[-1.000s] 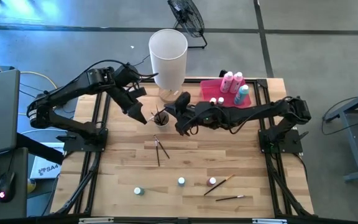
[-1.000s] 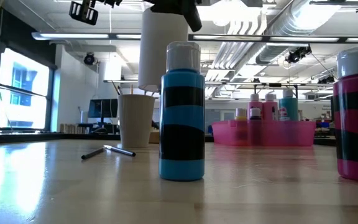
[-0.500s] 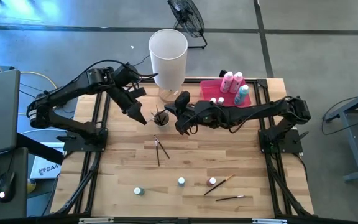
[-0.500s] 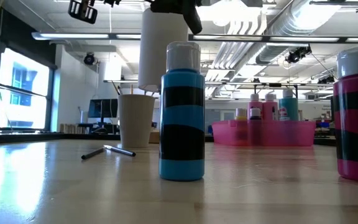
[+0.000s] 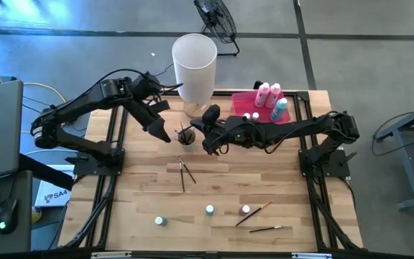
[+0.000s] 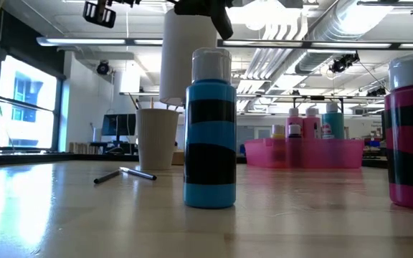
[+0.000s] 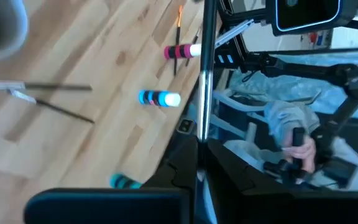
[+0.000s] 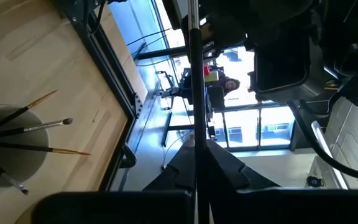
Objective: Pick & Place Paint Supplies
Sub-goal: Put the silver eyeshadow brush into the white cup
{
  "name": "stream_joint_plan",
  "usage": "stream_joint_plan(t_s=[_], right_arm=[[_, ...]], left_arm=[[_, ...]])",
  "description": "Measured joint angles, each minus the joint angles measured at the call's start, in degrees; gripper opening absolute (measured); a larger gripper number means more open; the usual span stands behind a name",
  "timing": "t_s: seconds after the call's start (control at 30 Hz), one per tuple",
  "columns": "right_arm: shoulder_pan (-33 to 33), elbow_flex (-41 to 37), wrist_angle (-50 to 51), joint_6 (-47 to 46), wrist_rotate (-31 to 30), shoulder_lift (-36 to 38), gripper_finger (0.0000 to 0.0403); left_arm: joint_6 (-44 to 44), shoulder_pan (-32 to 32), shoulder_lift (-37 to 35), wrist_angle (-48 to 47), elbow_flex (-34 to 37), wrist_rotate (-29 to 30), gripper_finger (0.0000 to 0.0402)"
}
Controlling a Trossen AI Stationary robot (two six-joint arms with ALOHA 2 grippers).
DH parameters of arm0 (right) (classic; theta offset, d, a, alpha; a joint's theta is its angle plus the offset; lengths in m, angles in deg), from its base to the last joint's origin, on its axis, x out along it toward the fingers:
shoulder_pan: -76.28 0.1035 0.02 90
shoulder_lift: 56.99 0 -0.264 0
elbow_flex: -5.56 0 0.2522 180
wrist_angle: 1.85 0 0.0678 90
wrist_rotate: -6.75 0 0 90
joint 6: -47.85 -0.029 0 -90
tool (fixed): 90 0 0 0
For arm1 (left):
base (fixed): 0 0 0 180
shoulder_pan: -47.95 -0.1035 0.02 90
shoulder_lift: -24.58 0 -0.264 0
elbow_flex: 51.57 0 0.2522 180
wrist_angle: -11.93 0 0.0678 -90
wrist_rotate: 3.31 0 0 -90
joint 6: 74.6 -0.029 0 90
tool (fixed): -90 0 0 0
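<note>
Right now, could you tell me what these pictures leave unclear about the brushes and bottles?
- Cup, high view: brush count inside too small to tell.
- Pink tray, low view: its wall hides the bottles' lower parts.
- Pink bottle, low view: cut off by the frame edge.
- Teal bottle, left wrist view: partly hidden behind the left gripper's fingers.
</note>
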Motion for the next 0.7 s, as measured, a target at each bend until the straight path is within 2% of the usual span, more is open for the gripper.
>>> stream_joint_plan(t_s=[0.43, 0.7], right_arm=[[0.0, 0.0, 0.5, 0.3, -1.6, 0.0, 0.0007], [0.1, 0.0, 4.0, -2.4, -2.1, 0.0, 0.0007]], left_arm=[[-4.8, 0.0, 0.0, 0.1, 0.0, -1.1, 0.0105], [-4.8, 0.0, 0.1, 0.0, 0.0, -1.1, 0.0113]])
